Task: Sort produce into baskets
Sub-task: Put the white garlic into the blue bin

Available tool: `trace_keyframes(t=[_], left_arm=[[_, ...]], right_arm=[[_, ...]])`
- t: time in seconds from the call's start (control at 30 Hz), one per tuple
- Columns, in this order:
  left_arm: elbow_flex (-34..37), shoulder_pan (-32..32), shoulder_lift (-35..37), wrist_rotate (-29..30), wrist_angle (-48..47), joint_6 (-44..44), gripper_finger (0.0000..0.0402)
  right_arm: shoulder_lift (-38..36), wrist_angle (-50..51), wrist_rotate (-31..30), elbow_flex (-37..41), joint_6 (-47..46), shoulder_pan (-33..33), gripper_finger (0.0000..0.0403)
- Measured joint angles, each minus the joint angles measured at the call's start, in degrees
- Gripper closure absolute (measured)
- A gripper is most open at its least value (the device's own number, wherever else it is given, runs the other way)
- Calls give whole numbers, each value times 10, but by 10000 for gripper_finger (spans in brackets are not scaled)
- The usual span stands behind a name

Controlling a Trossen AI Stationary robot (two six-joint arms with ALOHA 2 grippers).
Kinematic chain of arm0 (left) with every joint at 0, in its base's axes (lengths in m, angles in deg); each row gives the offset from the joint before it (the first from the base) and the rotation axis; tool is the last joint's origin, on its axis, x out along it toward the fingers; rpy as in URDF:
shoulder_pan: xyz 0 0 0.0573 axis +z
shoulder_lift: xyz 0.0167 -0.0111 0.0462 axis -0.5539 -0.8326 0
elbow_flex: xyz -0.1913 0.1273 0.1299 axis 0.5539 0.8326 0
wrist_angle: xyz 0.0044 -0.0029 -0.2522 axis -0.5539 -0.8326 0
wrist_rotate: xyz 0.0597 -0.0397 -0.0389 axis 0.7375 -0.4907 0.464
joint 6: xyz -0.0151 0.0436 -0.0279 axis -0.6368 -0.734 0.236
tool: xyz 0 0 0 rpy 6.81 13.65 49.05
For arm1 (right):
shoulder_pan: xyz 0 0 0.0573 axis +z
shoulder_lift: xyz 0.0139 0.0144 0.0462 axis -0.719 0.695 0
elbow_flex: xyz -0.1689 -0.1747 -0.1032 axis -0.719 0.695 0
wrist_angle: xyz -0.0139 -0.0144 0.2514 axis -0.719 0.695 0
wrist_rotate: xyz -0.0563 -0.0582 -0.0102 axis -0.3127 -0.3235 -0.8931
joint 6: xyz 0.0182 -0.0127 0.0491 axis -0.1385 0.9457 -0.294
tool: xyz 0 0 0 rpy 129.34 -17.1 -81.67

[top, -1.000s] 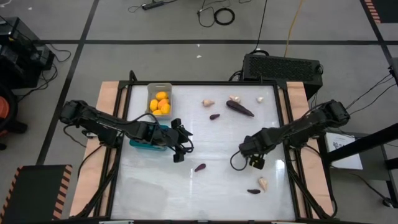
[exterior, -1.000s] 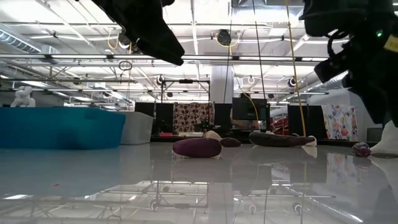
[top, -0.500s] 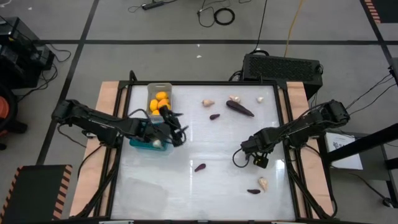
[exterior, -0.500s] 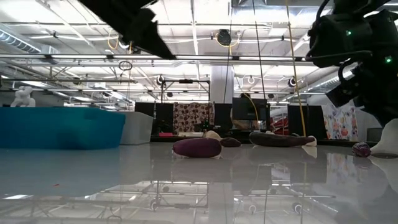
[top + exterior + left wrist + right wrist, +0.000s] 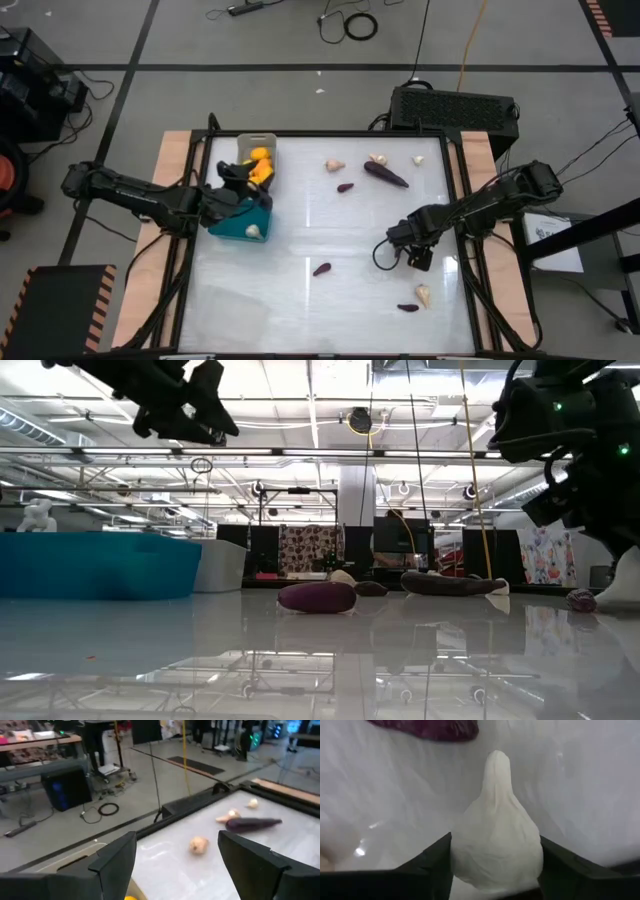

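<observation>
My left gripper [image 5: 240, 174] is open and empty, raised over the light grey basket [image 5: 256, 143] that holds yellow-orange fruits [image 5: 262, 165]. Beside it stands the teal basket [image 5: 238, 222] with a cream bulb [image 5: 255, 231] in it. My right gripper [image 5: 417, 260] is closing around a cream garlic bulb [image 5: 422, 294]. In the right wrist view its fingers stand on either side of that bulb [image 5: 495, 850], touching it. A small eggplant [image 5: 407, 307] lies next to it. I cannot make out the clear basket.
On the table lie a large eggplant [image 5: 385, 175], small eggplants [image 5: 345, 187] [image 5: 321, 268], and garlic bulbs [image 5: 334, 166] [image 5: 377, 158] [image 5: 419, 159] at the far side. A black box [image 5: 455, 105] stands behind the far edge. The table's near left is bare.
My left gripper has drawn back from the table's middle toward the left and far edges and has risen, ending over the grey and teal baskets. My right gripper has started closing around the garlic bulb.
</observation>
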Motion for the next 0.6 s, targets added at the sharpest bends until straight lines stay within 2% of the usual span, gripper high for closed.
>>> trace_keyframes(t=[0.13, 0.33, 0.47, 0.53, 0.6], left_arm=[[0, 0, -7, -29, -18, 1, 114], [0, 5, -19, -18, -25, -8, 114], [0, 16, -19, -2, -24, -82, 114], [0, 22, -19, 17, -24, -142, 114], [0, 27, -19, 32, -25, -139, 114]], right_arm=[[0, 63, -2, -45, 6, 0, 205], [0, 107, -7, -158, 11, -1, 193], [0, 53, -72, -235, 13, -1, 193], [0, -16, -102, -257, 31, -4, 193], [0, -109, -109, -262, 65, -10, 193]])
